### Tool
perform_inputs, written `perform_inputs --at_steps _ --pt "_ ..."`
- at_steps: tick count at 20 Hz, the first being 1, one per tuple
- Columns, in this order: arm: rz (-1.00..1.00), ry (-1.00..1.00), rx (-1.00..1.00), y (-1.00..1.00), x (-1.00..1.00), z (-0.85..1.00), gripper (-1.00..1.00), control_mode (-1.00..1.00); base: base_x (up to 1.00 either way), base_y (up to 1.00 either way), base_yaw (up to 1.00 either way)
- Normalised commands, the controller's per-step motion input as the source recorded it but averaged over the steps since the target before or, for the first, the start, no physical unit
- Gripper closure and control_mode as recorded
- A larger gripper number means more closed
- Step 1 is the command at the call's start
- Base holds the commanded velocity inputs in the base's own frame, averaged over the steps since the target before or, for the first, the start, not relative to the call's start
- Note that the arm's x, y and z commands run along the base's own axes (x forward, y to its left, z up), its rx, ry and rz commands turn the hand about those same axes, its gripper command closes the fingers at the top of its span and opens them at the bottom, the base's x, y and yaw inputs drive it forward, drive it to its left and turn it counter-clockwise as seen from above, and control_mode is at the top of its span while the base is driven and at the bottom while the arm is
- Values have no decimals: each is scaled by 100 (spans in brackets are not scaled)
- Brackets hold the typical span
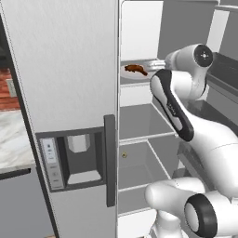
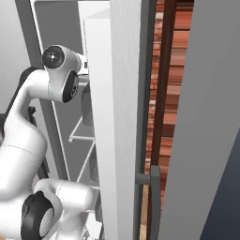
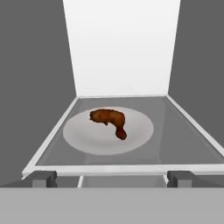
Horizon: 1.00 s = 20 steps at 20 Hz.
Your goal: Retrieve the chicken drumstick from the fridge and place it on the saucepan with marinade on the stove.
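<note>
The fridge (image 1: 69,93) has its left door with the dispenser panel shut, and its right compartment stands open. On the upper shelf (image 3: 183,144) a dark reddish-brown chicken drumstick (image 3: 110,120) (image 1: 135,69) lies on a white round plate (image 3: 81,135). My gripper (image 3: 112,179) hovers level with the shelf's front edge, a short way in front of the plate. It is open wide, with nothing between its fingertips (image 3: 43,178). The arm's wrist (image 1: 195,58) reaches into the compartment from the right. The saucepan and the stove are out of view.
Below the plate's shelf are more white shelves (image 1: 144,123) and a drawer space. The shut door's dark handle (image 1: 109,158) borders the opening on the left. A marble counter (image 1: 11,139) lies left of the fridge, and a brick wall (image 2: 161,93) shows behind.
</note>
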Motion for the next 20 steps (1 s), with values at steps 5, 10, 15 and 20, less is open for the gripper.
perform_inputs --at_steps 5,10,15,20 --pt "0 0 0 0 37 0 -100 -100 0 0 0" --pt "0 1 0 0 36 -4 -100 -100 0 0 0" --pt "0 6 0 0 28 -6 -100 -100 0 0 0" --pt "0 9 0 0 31 -4 -100 -100 0 0 0"
